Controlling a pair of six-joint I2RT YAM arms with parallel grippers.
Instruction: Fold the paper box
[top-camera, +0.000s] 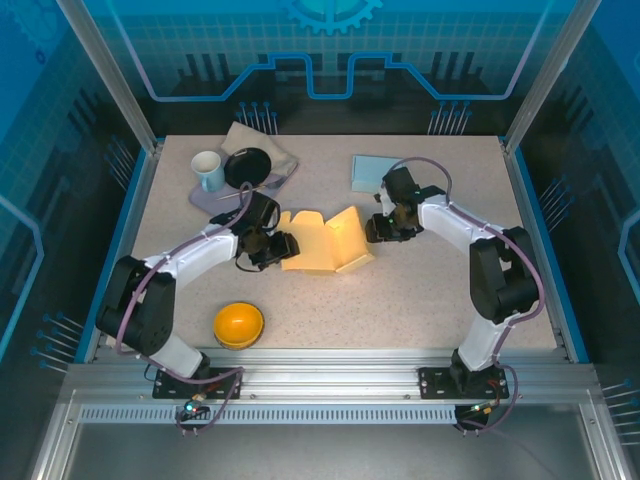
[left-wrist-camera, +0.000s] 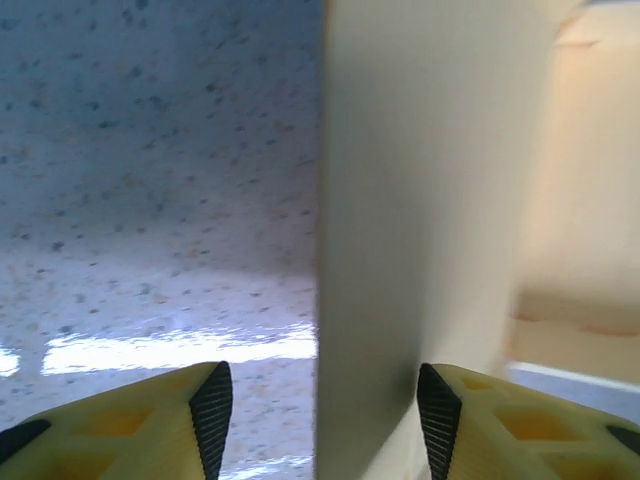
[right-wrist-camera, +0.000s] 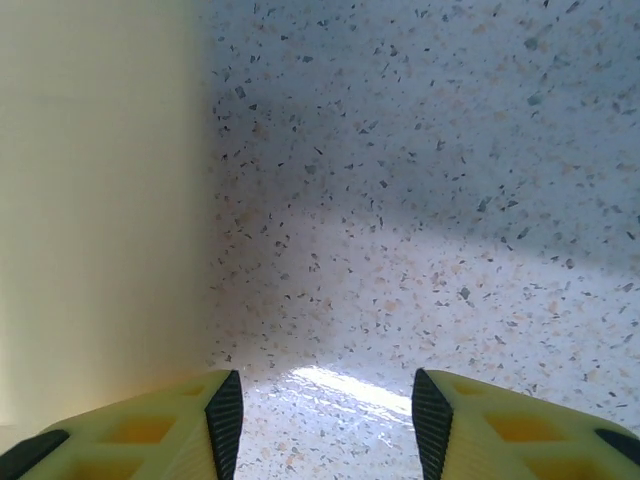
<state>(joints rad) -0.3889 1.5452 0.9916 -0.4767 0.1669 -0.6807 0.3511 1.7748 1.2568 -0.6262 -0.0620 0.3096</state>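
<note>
Box (top-camera: 325, 245): pale yellow paper, part-folded, flaps raised, set mid-table. Left gripper (left-wrist-camera: 320, 398): half open, one wall straddled, not clamped. Right gripper (right-wrist-camera: 320, 398): half open, nothing held, placed just right of box.

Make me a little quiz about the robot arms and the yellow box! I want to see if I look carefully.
1. True or false: the orange bowl sits on the table, apart from the paper box.
2. What reaches in between the open jaws of the left gripper? A) a wall of the paper box B) a spoon C) a banana
3. Fill in the gap: between the open jaws of the right gripper you see the speckled ____, with the paper box off to one side.
Key: 1 true. 2 A. 3 table.
</note>
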